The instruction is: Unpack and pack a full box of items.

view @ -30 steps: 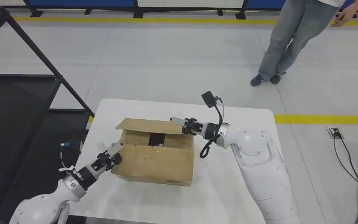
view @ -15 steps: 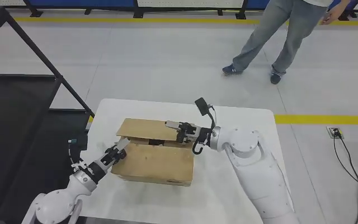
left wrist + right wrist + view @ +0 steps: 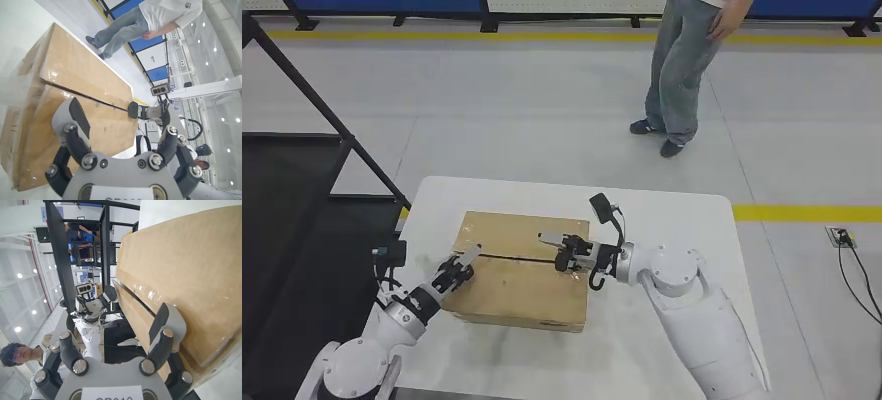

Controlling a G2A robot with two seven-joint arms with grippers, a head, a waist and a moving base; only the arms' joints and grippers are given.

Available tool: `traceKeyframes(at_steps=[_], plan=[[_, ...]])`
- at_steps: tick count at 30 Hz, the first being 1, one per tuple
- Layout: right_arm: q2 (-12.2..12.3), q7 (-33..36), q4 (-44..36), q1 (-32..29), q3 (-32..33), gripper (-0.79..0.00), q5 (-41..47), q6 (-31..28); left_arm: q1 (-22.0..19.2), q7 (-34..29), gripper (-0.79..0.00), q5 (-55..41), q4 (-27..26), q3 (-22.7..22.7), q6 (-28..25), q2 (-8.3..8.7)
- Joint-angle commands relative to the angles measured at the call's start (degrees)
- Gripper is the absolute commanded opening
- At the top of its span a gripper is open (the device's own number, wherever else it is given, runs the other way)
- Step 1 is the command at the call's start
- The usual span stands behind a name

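The cardboard box [image 3: 517,290] sits in the middle of the white tabletop [image 3: 672,215], and what has changed over the last second is its top. The far flap [image 3: 504,230], which stood raised over a dark opening, now lies flat. The near flap [image 3: 512,280] was already down and meets it along a thin dark seam [image 3: 510,256] running the length of the box. The right end effector [image 3: 558,250] rode down with the far flap and now rests at the box's right end, over the seam. Its fingers are spread wide and hold nothing, with one pad [image 3: 160,321] lying against the cardboard just beside the seam. The left end effector [image 3: 464,262] has shifted slightly at the left end of the top. It is also wide open and empty, one finger [image 3: 79,115] hovering over or touching the near flap — contact cannot be confirmed. With both flaps down, the contents are hidden, so the closing of the box looks essentially complete. The seam shows a slight gap, so a final press along it may be needed — or, if unpacking comes next, this seam is where the flaps would be lifted apart.
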Motion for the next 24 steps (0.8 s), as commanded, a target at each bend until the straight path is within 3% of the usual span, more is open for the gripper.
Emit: traceKeyframes(at_steps=[1,11,21,24], plan=[[0.13,-0.46,0.01,-0.36,-0.02,0.000,0.12,-0.50,0.29,0.89,0.000,-0.99,-0.60,-1.31,-0.28,-0.02],[0.35,-1.11,1.49,-0.22,-0.38,0.000,1.06,-2.04,3.30,3.81,0.000,-8.78,-0.97,-14.98,-0.22,0.25],[0.35,-1.96,1.06,-0.73,-0.41,0.000,1.34,-2.34,3.45,4.13,0.000,-8.70,-0.86,-14.89,-0.09,0.21],[0.44,-2.31,0.45,-0.94,-0.86,0.000,1.52,-2.37,3.31,6.55,0.000,-9.04,0.59,-13.61,2.35,-0.07]])
